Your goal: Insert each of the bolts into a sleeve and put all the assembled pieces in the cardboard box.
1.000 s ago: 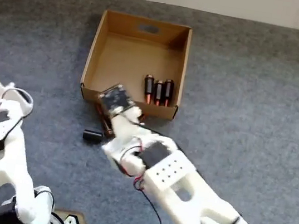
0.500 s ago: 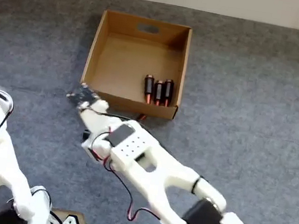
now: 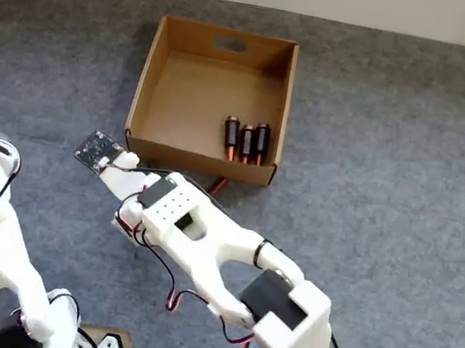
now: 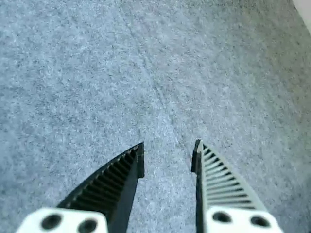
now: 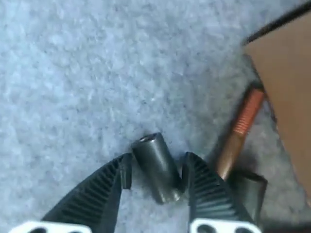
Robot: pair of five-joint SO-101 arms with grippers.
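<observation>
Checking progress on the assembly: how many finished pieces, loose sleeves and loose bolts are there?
Assembled black-and-orange pieces in the brown cardboard box: 3
Loose dark metal cylindrical sleeves: 2
Loose copper-coloured bolts: 2
Total: 7

Grey carpeted table (image 3: pixel 392 163). A cardboard box (image 3: pixel 146 82) sits on it toward the far side. Two loose dark sleeves (image 5: pixel 155 167) and two copper bolts (image 5: pixel 241 128) lie on it near the box's outer wall.

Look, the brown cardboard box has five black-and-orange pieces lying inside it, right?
Not five. The high view shows three black-and-orange assembled pieces lying side by side inside the brown cardboard box.
</observation>
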